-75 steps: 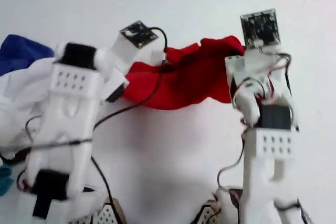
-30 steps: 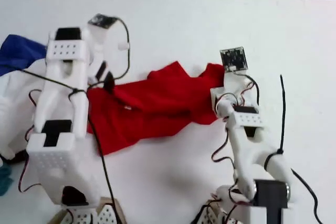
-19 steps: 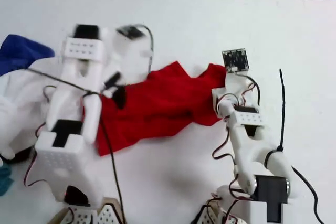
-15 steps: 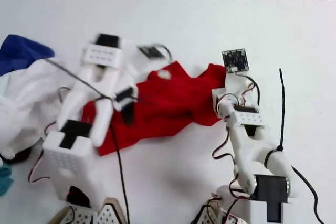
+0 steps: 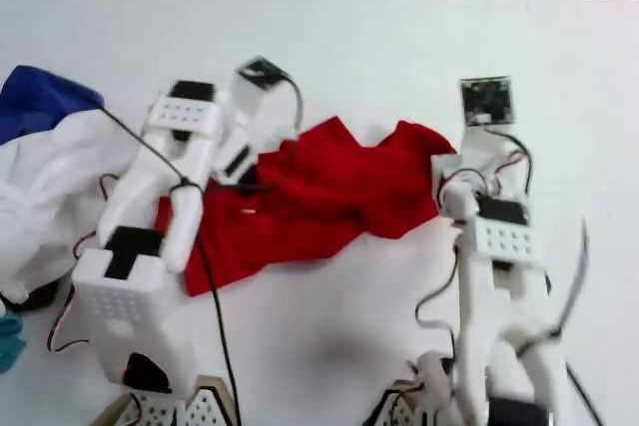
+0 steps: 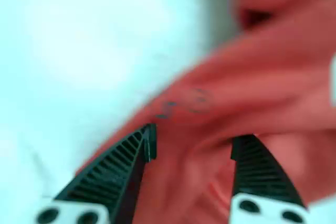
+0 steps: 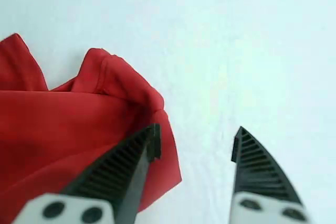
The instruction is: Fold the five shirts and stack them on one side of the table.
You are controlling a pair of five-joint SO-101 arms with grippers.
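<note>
the red shirt lies crumpled and unfolded across the middle of the white tabletop, spread between the two arms. the left hand hangs released above it, fingers apart, with red cloth beneath both and in the gap. whether they touch the fabric i cannot tell. that wrist view also catches a small dark mark on the cloth, too blurred to make out. the right hand is released as well, at the end of the shirt nearest its own arm: one finger sits over a rolled red edge, the other over bare tabletop, nothing gripped. the high view adds the shirt's whole outline, its near corner running under the left arm. at the tabletop's left edge it shows a heap of white shirt with a blue shirt behind it, and a scrap of teal cloth nearer the camera.
</note>
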